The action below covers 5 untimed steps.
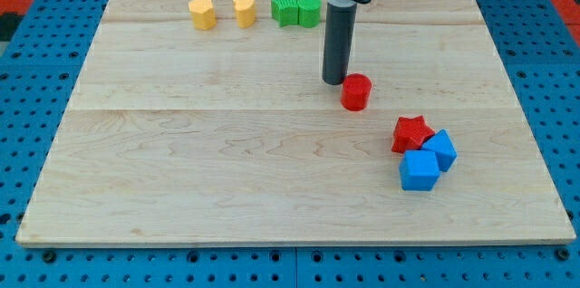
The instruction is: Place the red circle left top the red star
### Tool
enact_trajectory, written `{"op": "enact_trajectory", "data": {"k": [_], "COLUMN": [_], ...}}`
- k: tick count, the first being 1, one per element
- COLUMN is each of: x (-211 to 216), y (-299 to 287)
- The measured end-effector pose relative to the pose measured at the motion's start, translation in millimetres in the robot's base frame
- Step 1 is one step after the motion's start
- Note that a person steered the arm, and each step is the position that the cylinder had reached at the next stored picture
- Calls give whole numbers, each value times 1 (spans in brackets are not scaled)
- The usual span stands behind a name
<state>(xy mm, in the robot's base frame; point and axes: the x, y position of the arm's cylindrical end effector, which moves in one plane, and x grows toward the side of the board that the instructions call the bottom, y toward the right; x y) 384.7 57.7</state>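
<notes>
The red circle (356, 92) is a short red cylinder on the wooden board, right of centre. The red star (411, 133) lies below and to the right of it, a block's width away. My tip (334, 81) stands just to the upper left of the red circle, very close to it or touching; I cannot tell which. The rod rises straight up to the arm at the view's top.
Two blue blocks, a cube (420, 170) and another (441, 149), press against the red star's lower right. Two yellow blocks (202, 14) (243, 9) and two green blocks (286, 8) (309, 11) stand in a row along the top edge. The board (227, 161) lies on a blue pegboard.
</notes>
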Motion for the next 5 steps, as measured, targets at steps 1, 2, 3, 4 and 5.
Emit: {"op": "enact_trajectory", "data": {"k": [1,2,3,4,5], "x": [3,24,42,49,48], "y": [18,54,72,72,71]}}
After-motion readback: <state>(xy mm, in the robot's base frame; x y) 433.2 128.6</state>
